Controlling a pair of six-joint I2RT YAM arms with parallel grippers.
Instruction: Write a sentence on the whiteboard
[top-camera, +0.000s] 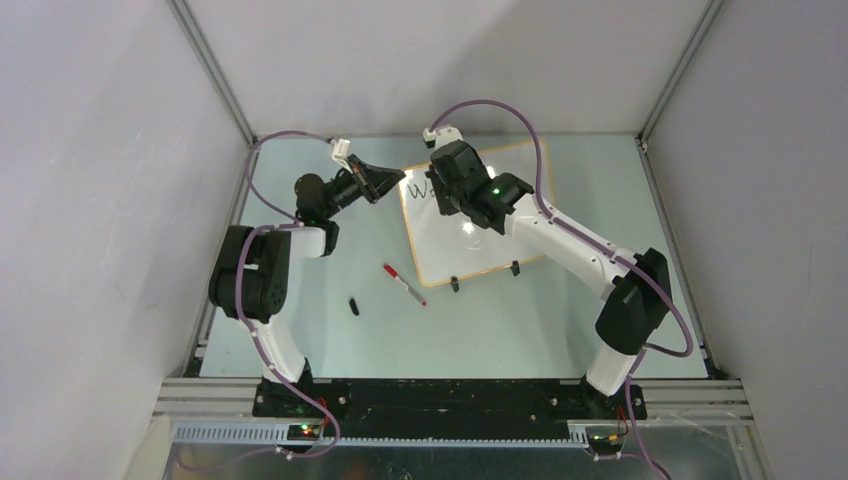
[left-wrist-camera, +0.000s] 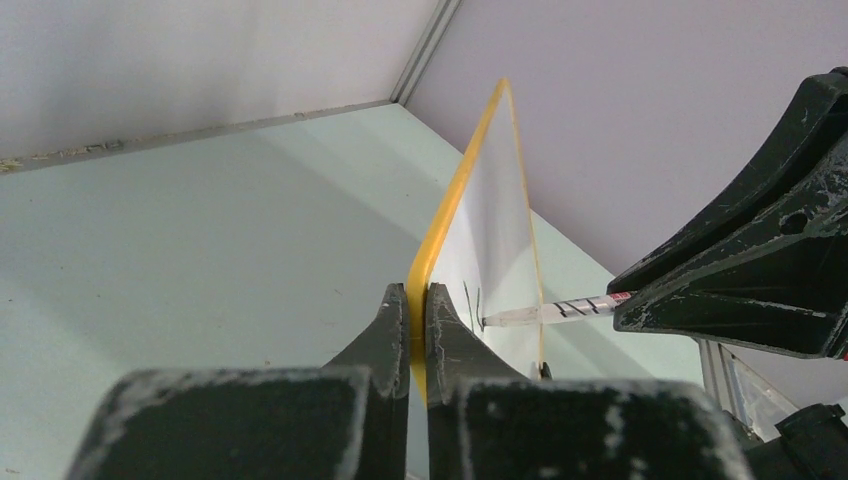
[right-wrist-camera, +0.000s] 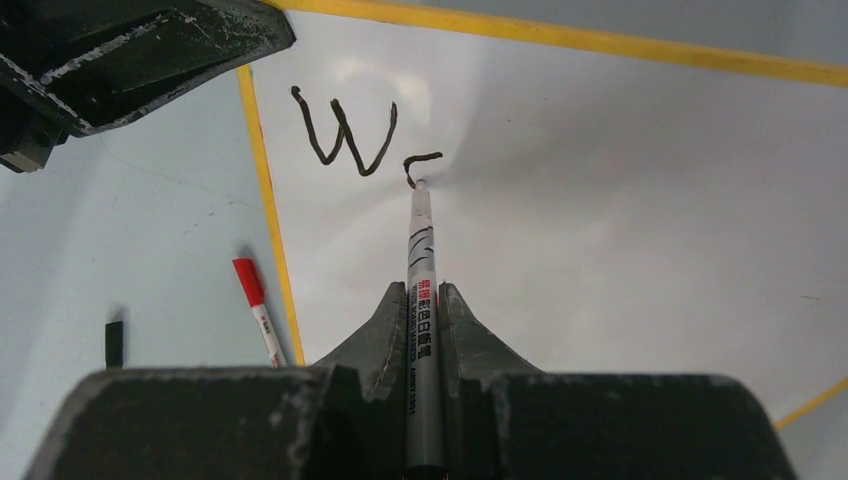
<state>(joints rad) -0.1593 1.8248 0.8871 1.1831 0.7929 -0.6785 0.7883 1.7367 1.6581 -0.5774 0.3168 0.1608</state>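
Observation:
The whiteboard (top-camera: 470, 235) stands tilted on the table at the back middle, on two black clip feet. My left gripper (top-camera: 393, 181) is shut on its yellow-orange left frame edge (left-wrist-camera: 440, 240). My right gripper (top-camera: 440, 190) is shut on a grey marker (right-wrist-camera: 423, 300), its tip touching the board. The sentence (right-wrist-camera: 345, 130) shows a black "W" and the start of a second letter (right-wrist-camera: 420, 165) at the marker tip. In the left wrist view the marker (left-wrist-camera: 545, 312) meets the board face by thin black strokes.
A red-capped marker (top-camera: 404, 285) lies on the table in front of the board's left corner; it also shows in the right wrist view (right-wrist-camera: 257, 310). A small black cap (top-camera: 354, 306) lies left of it. Grey walls enclose the table.

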